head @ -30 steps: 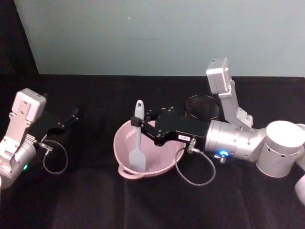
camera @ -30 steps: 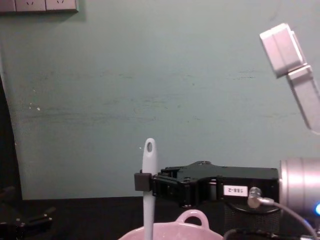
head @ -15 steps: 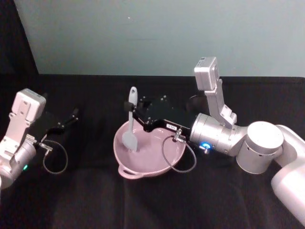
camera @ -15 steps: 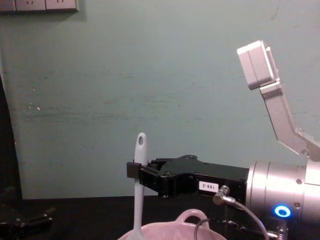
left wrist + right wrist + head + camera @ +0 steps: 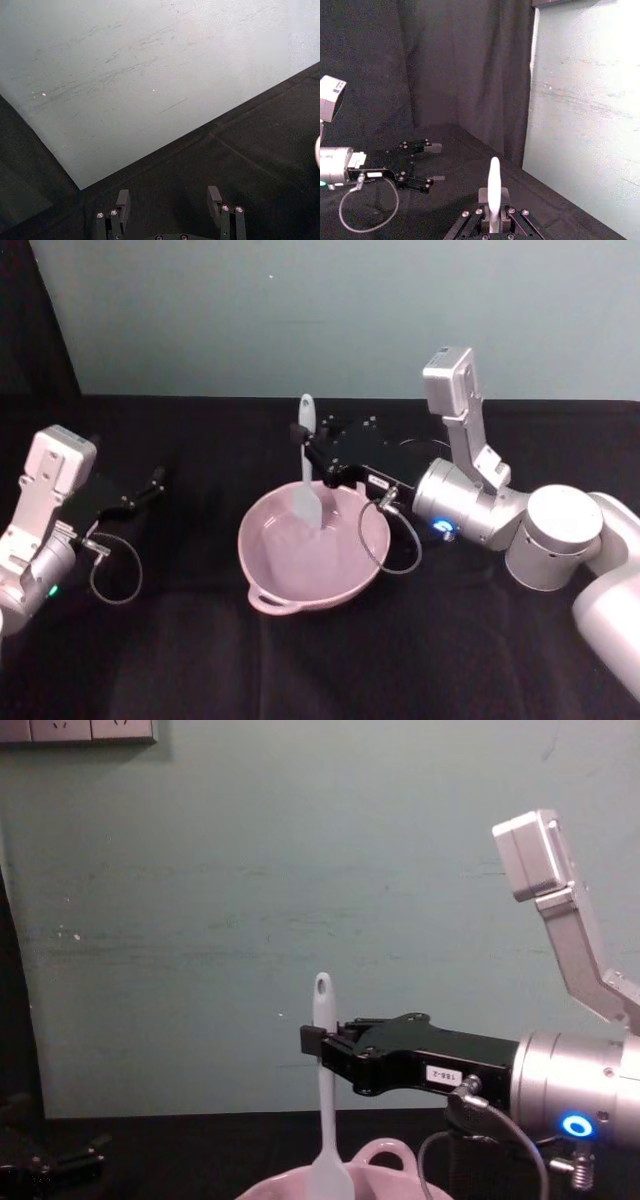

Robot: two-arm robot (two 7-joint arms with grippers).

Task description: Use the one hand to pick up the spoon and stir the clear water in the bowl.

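The right gripper (image 5: 303, 432) is pinching the spoon (image 5: 308, 465) high on its handle, blade dipping into the bowl (image 5: 290, 570) near its far rim; sweeping wider risks knocking that rim and slopping water. The spoon is sitting farther right than half a second ago. The left gripper (image 5: 150, 483) is idling open, far left

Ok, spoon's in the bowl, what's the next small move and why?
Probably sweep the blade in a low circle toward the near side of the bowl. The right tool is shut on the spoon, which stands upright with its blade dipped at the far side, so most of the bowl lies nearer. The left tool sits parked at the left.
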